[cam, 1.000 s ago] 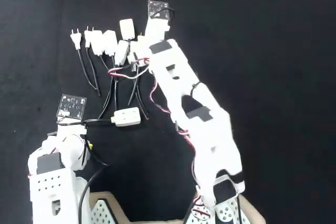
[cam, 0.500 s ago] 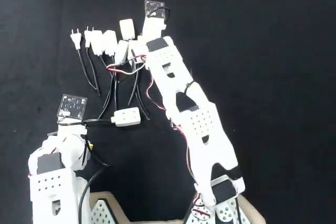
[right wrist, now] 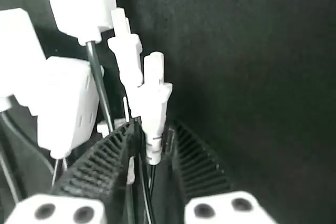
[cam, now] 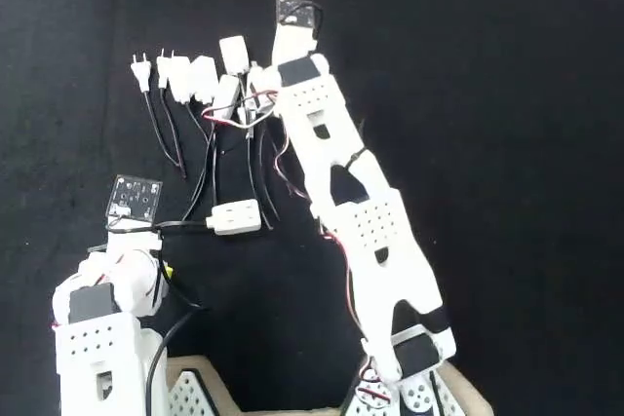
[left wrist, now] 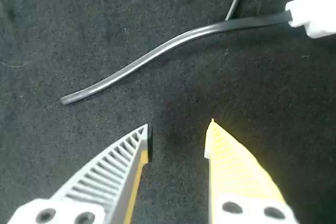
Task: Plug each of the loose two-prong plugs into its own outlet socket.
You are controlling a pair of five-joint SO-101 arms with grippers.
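Two-prong plug (right wrist: 149, 95) pinched in right gripper (right wrist: 155, 129) at upper centre of high view, beside white outlet sockets (cam: 234, 49) yet apparently unseated; left gripper (left wrist: 178, 129) gaping empty over black cloth (left wrist: 79, 35) at lower left; loose plugs (cam: 141, 70) at upper left unplugged, so most work remaining.

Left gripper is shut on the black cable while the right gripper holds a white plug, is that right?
Not quite. The left wrist view shows the left gripper open and empty, with the black cable lying apart from it. The right gripper does hold a white plug.
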